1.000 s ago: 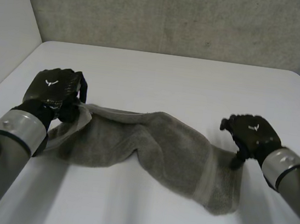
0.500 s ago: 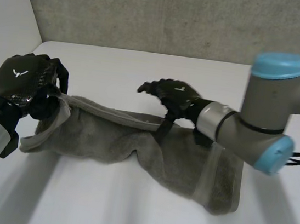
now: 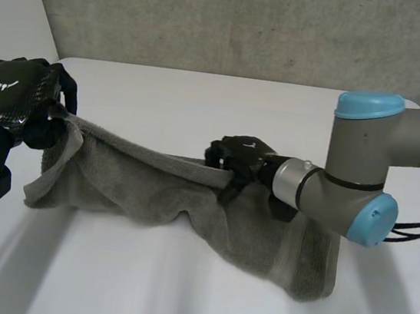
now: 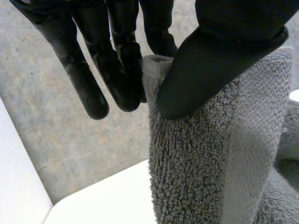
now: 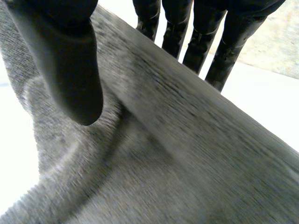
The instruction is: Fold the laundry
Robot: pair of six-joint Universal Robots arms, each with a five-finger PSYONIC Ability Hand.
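Note:
A grey towel (image 3: 152, 188) lies stretched across the white table (image 3: 202, 102), with its left end lifted. My left hand (image 3: 16, 100) holds that raised corner above the table's left side. In the left wrist view the thumb (image 4: 219, 56) pinches the towel's hem (image 4: 210, 163) against the fingers. My right hand (image 3: 241, 155) is at the middle of the towel's taut upper edge. In the right wrist view that edge (image 5: 163, 154) runs between the thumb (image 5: 70, 60) and the fingers (image 5: 201, 32), which reach behind it and curl round it. The towel's right end rests flat on the table.
My right arm's grey elbow with its blue caps (image 3: 363, 169) hangs over the towel's right part. A concrete wall (image 3: 251, 23) stands behind the table and a white side wall (image 3: 11, 22) at its left. Bare table lies in front of the towel.
My right hand has swung from the towel's right end to the middle of its upper edge and closed round it. My left hand has lifted its corner higher and further left.

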